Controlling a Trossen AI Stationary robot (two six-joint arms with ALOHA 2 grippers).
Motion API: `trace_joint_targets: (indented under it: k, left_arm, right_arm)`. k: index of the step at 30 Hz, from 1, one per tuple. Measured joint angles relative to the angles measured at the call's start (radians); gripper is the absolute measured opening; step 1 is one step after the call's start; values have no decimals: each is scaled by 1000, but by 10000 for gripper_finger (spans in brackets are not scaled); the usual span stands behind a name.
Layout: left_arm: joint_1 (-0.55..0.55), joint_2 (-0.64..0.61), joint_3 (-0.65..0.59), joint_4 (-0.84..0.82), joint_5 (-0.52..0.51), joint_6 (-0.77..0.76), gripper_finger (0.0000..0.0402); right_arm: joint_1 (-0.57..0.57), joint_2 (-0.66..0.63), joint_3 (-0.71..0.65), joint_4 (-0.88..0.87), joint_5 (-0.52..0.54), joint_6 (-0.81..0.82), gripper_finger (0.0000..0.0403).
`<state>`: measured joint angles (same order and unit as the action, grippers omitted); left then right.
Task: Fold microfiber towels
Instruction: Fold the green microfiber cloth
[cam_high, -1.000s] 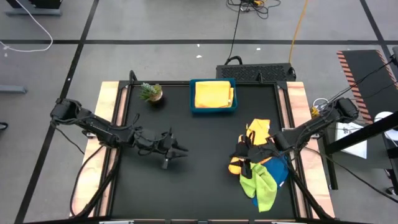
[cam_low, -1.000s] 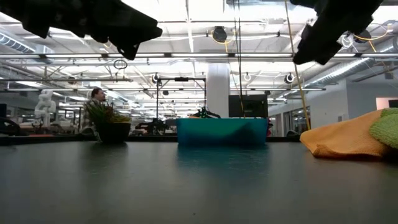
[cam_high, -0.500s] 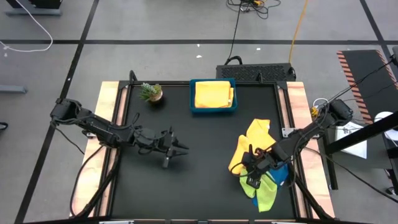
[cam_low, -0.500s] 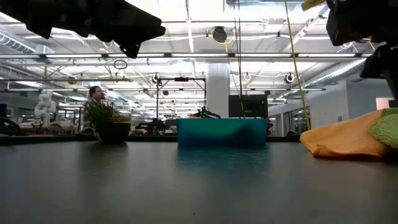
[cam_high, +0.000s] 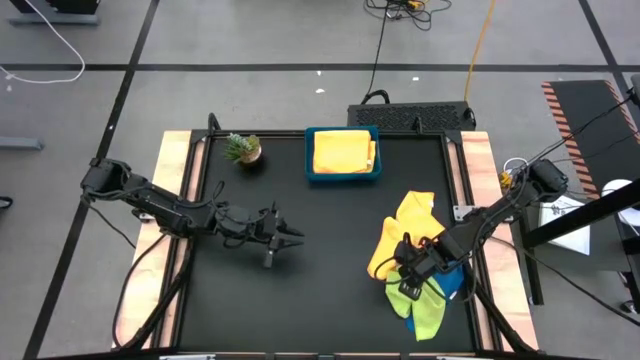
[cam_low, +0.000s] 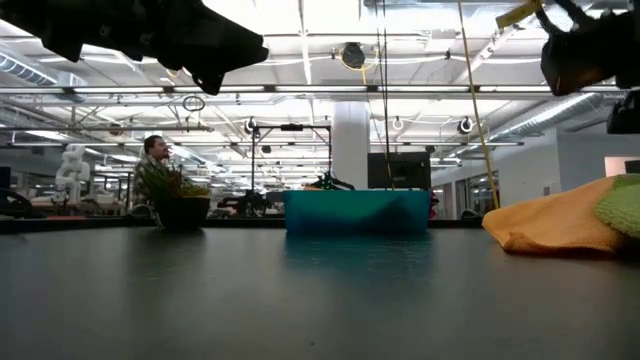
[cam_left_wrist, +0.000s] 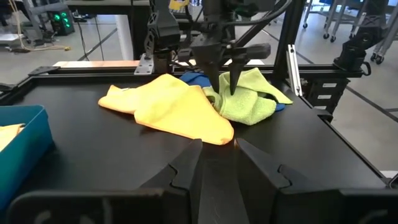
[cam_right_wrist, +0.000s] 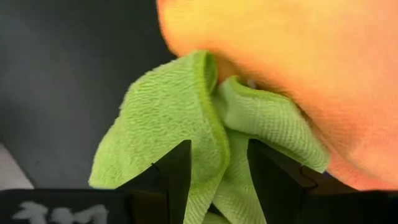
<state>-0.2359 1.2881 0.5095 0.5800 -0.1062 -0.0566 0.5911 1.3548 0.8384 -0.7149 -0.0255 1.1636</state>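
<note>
Table-level person (cam_low: 155, 150), unseen overhead

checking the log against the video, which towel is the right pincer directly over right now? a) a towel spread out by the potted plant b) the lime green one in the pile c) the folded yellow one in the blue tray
b: the right pincer hangs with its jaws apart over the lime green towel in the pile at the table's right side, far from the blue tray.
</note>
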Motion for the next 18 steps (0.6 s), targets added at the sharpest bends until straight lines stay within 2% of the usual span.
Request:
trace_joint_targets:
  k: [5,8,11,16,18]
  left_arm:
    - [0,0,0,-1,0,0,93]
    - [0,0,0,-1,0,0,93]
    - [0,0,0,-1,0,0,93]
    - [0,0,0,-1,-4,0,93]
    - [0,0,0,-1,-10,0,93]
  right_arm:
    - [-1,0,-60,54,-25,13,147]
    - [-2,0,-68,56,-41,-2,133]
    - [-2,-8,-68,64,-48,-33,98]
    - [-2,-26,-68,104,-28,-90,18]
    - [-4,-39,-68,134,-17,-115,6]
